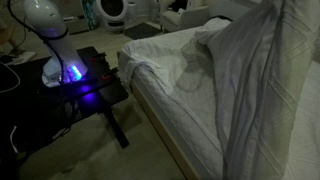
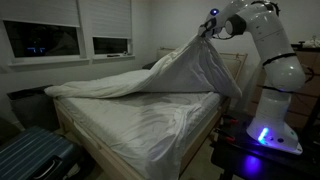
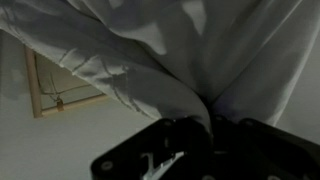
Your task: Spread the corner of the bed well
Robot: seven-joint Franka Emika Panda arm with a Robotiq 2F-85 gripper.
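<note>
corner point(image 2: 192, 58) is pinched in near-shut gripper point(image 2: 208, 28), held high over bed point(image 2: 150, 128); risk: fabric gets pulled out by duvet wt/drag during spread.

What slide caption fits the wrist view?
Black gripper shut on the thick, wrinkled white duvet corner.

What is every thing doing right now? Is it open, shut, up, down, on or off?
gripper, shut on the duvet corner, held up high
duvet corner, lifted off the bed, hanging in folds
bed, partly uncovered, sheet wrinkled
blue light, on
blinds, pulled partway down
</note>
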